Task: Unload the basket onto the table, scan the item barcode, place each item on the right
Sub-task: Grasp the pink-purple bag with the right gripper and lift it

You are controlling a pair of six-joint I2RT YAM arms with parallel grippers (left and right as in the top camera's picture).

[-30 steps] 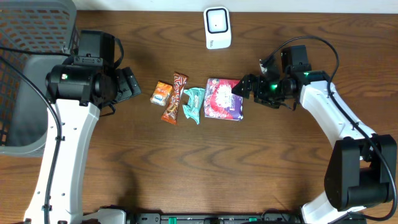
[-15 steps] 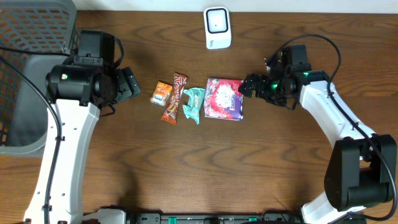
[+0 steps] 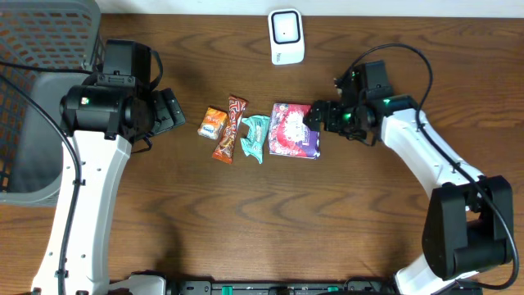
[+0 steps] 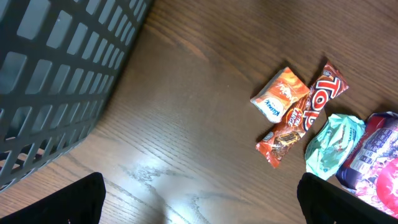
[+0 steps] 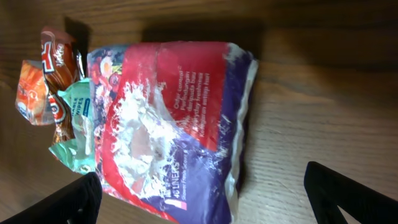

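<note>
Overhead, the table (image 3: 246, 229) is bare wood across its whole near half, and a clear strip separates the row of goods from the scanner (image 3: 286, 37), which stands at the far edge. A basket (image 3: 41, 49) fills the far left corner.

The pack (image 3: 294, 129) lies flat near the table's middle, at the right end of the row. It touches the teal packet (image 3: 256, 137), which lies beside the bar (image 3: 232, 129) and the orange packet (image 3: 214, 123). The pack is almost square, slightly longer from far edge to near edge. Its purple side faces right and its printed red face is up. In the right wrist view the lettering runs sideways.

The right gripper (image 3: 315, 116) sits at the pack's right edge with jaws spread wide, gripping nothing. Whether it touches the wrapper cannot be told. The left gripper (image 3: 174, 111) hovers just left of the orange packet, jaws likewise spread and empty, with bare wood beneath it.
</note>
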